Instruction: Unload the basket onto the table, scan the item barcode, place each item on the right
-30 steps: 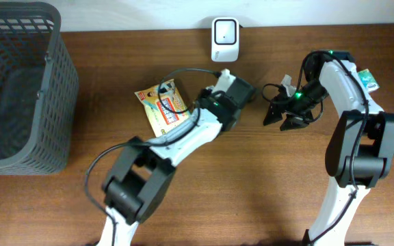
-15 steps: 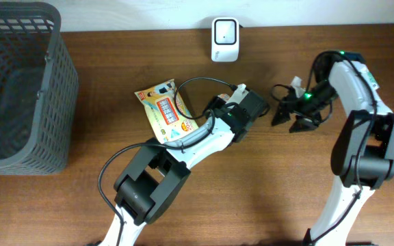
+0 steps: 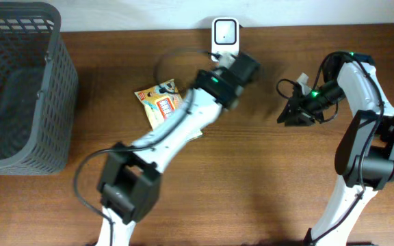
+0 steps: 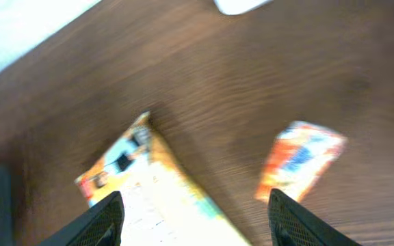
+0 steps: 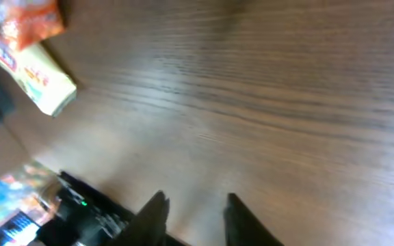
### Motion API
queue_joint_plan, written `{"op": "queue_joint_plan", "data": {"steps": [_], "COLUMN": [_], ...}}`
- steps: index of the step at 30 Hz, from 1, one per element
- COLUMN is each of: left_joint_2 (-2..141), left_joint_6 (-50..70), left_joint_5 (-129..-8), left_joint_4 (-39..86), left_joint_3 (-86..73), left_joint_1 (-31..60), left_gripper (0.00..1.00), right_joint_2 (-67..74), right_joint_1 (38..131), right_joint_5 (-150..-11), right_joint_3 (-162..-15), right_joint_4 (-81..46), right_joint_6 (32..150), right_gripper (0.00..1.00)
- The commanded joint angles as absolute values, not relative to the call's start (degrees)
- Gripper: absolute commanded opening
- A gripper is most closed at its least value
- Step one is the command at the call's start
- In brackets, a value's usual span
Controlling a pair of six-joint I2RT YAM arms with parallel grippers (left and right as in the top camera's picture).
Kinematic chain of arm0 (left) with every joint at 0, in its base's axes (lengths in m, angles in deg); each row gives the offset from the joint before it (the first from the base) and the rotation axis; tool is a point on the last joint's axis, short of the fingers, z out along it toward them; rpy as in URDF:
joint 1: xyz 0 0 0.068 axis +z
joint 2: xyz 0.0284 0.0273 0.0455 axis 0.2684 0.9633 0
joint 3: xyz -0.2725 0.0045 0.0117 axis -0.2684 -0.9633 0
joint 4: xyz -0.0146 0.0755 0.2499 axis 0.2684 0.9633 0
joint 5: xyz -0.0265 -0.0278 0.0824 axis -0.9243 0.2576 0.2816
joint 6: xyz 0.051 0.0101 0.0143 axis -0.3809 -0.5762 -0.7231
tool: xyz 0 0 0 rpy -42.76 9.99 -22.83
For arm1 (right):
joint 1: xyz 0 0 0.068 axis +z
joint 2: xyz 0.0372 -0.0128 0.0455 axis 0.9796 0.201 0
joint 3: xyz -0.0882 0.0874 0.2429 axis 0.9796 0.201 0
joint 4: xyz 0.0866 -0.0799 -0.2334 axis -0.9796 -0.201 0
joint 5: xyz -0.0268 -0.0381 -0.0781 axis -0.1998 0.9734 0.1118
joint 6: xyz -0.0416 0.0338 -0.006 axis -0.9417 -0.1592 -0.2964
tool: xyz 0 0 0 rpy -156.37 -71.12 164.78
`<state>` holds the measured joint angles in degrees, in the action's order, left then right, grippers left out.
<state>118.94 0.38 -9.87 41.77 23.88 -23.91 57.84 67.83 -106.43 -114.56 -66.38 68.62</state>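
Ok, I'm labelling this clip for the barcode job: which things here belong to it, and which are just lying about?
For the job:
white scanner
yellow snack packet

Lying about, as far as it shows:
grey basket
small orange packet

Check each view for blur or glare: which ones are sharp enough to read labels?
Overhead: sharp and evenly lit, the scanner crisp, no glare. Left wrist: heavy motion blur, print on the yellow packet and the orange packet unreadable. Right wrist: milder blur, the table grain streaked, nothing legible.
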Motion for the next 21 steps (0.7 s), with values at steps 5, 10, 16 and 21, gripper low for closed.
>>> {"op": "queue_joint_plan", "data": {"steps": [5, 10, 16, 21], "left_joint_2": [116.19, 116.21, 116.8, 121.17], "left_joint_6": [9.3, 9.28, 9.3, 9.32], "left_joint_5": [-26.68, -35.75, -35.75, -36.08], "left_joint_4": [50.16, 52.87, 49.94, 42.36], "left_joint_3": [24.89, 24.8, 22.92, 22.79], "left_joint_1": [-10.62, -7.89, -7.89, -7.89], "left_gripper": [0.78, 0.79, 0.8, 0.57], "right_joint_2": [57.16, 57.16, 57.16, 57.18], "right_joint_1": [78.41, 84.16, 90.5, 92.6], "right_joint_5": [-116.13, -115.13, -97.14, -94.41], "right_joint_3": [-114.45, -114.4, -114.38, -114.29], "right_joint_4": [-54.19, -43.56, -40.72, -40.53], "right_joint_6": [74.07, 83.95, 98.59, 99.99], "right_gripper": [0.04, 0.04, 0.04, 0.04]}}
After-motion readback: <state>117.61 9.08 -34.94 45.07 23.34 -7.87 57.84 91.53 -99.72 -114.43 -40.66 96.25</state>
